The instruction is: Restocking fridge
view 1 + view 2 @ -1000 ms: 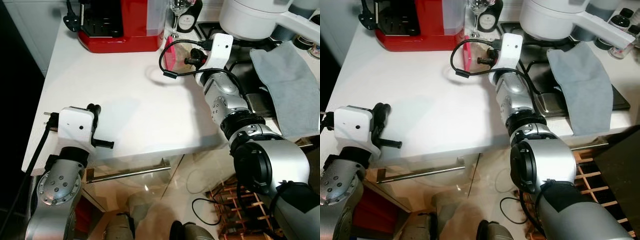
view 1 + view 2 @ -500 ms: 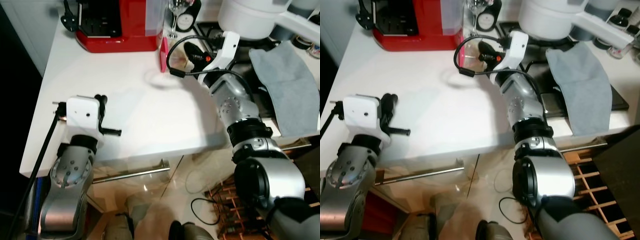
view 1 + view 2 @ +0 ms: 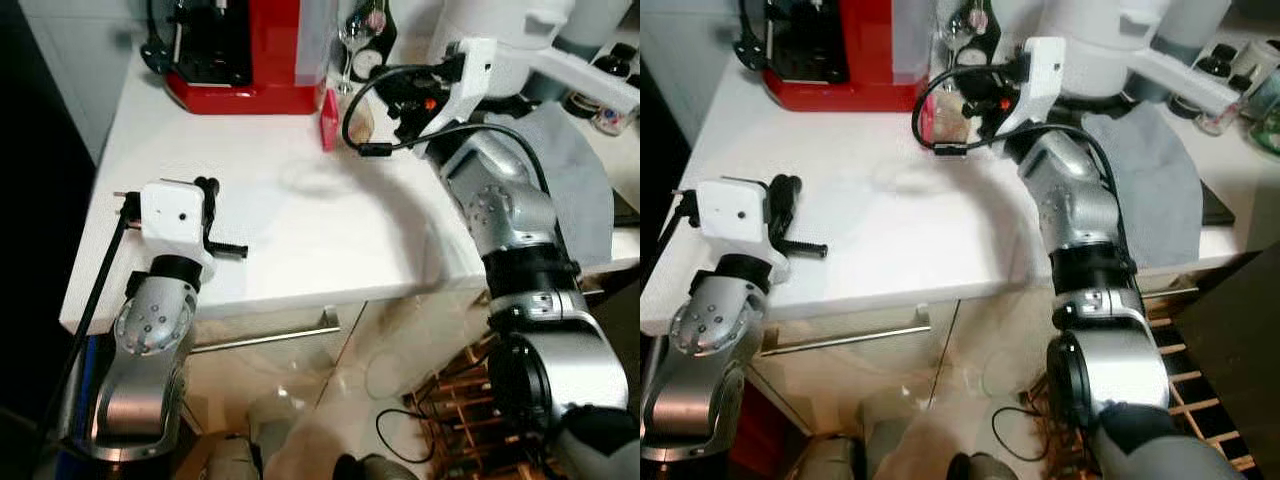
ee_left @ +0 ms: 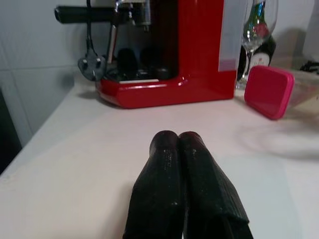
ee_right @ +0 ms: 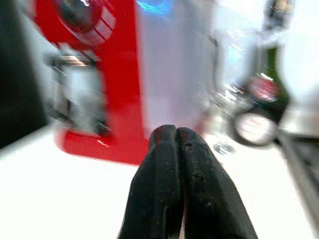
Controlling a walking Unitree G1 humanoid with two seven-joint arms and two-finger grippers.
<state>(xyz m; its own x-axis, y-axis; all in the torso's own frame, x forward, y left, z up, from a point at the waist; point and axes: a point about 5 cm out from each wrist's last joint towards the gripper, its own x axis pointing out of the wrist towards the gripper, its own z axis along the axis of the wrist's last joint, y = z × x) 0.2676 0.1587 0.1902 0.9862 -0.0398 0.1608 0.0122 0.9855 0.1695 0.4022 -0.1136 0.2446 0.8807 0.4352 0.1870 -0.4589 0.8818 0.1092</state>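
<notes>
- White countertop [image 3: 300,230] spreads before us, with a red coffee machine [image 3: 245,50] standing at its far edge and a dark gap along its left side.
- Just right of the machine we see a wine glass [image 4: 255,30] and a dark bottle [image 5: 266,94] behind it.
- Our task's thing, a clear container with a pink lid [image 4: 270,92], stands on edge on the counter near the machine's right corner, lid facing left.
- Our left gripper [image 4: 178,142] hovers low over the near-left part of the counter, its two black fingers pressed together on nothing, well apart from the container.
- Our right gripper [image 5: 175,134] is raised above the far side of the counter, just beside the container and not touching it; its fingers are likewise pressed together and carry nothing.
- Right of that arm a grey cloth [image 3: 585,190] lies draped over the stove area, beside a large white pot [image 3: 1090,40].
- Below the counter edge we see a drawer with a long metal handle [image 3: 265,340].
</notes>
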